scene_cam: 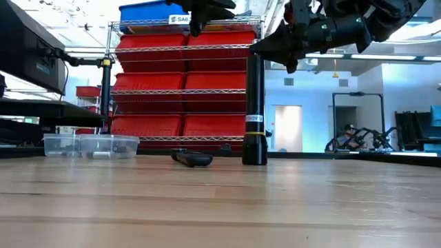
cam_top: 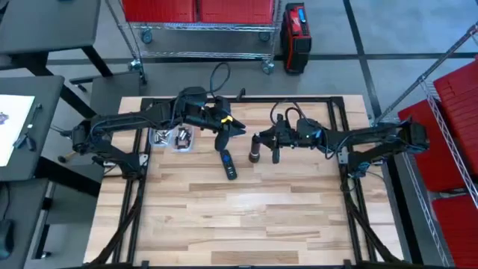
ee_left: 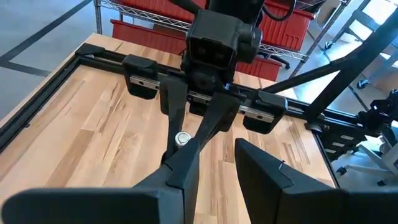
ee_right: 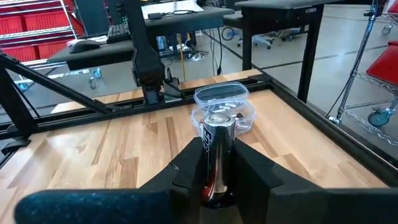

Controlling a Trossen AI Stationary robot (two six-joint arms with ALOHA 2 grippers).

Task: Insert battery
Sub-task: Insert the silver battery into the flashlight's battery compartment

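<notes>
A black flashlight body (scene_cam: 253, 110) stands upright on the wooden table, its open top end (ee_left: 182, 138) facing up. My right gripper (ee_right: 217, 177) is shut on a battery at its open top. A black and blue remote lies flat on the table just to the flashlight's left. The other batteries lie in a clear container (cam_top: 173, 138) at the far left. My left gripper (cam_top: 226, 128) hovers open and empty above the table, between the container and the flashlight. My right gripper pinches the battery between its two fingers. The fingers come roughly level from the table's right side and hold the battery at the body's open top. The flashlight stands upright with its base (scene_cam: 254, 161) on the table.
A black metal frame (cam_top: 246, 99) runs around the table's edges. Red bins on a wire rack (scene_cam: 186, 89) stand beyond the far edge. The near half of the table (cam_top: 239, 224) is bare wood.
</notes>
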